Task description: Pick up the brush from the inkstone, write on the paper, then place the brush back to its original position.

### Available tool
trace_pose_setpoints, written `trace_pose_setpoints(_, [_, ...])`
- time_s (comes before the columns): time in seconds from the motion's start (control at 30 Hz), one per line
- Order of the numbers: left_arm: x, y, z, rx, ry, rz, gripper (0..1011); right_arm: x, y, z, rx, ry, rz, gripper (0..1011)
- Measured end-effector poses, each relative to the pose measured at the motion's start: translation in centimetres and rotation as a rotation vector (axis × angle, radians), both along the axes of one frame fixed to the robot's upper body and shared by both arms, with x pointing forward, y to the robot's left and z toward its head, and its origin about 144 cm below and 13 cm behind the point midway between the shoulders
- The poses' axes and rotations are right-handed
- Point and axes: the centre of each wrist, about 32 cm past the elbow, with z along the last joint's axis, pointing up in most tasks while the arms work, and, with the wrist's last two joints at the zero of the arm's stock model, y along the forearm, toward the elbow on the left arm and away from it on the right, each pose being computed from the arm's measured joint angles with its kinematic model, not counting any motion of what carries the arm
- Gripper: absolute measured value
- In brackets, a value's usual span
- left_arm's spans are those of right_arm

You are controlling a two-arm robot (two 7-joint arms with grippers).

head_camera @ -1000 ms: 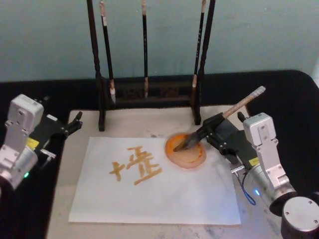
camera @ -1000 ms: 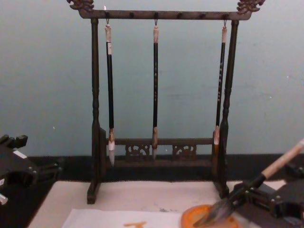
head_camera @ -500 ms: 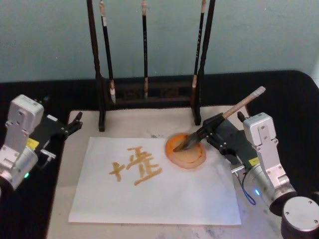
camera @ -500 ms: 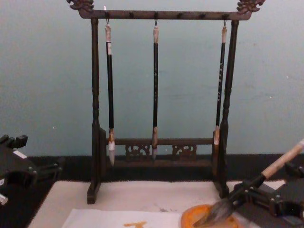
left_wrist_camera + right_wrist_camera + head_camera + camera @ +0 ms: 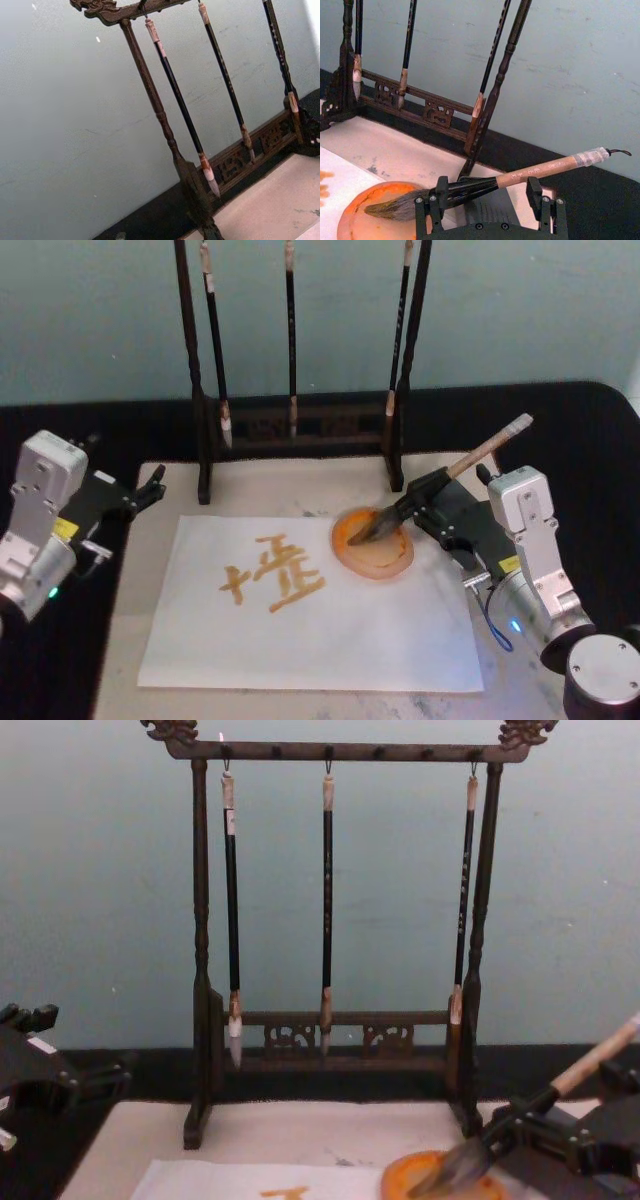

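Nothing has shifted since the earlier frames. Right gripper [image 5: 421, 502], at the paper's [image 5: 330, 625] far right corner, has its fingers [image 5: 441, 191] spread apart around the brush [image 5: 440, 480], whose bristles rest in the inkstone [image 5: 373, 543]. Left gripper [image 5: 150, 483] is parked off the surface's left edge, finger state indeterminate.

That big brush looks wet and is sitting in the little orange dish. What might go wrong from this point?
The right gripper has its fingers wide apart around the brush, so the brush may roll off the inkstone once it is left alone. Its wet bristles could then smear the paper near the finished orange writing. As the gripper backs away, a finger could also catch the shaft and tip the dish.
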Motion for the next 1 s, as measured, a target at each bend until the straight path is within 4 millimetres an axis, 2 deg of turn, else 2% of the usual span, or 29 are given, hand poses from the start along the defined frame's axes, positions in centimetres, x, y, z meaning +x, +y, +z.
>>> trace_pose_setpoints(1.0, [0.00, 0.00, 0.00, 0.000, 0.000, 0.000, 1010, 0.01, 0.00, 0.01, 0.000, -0.001, 0.000, 1000])
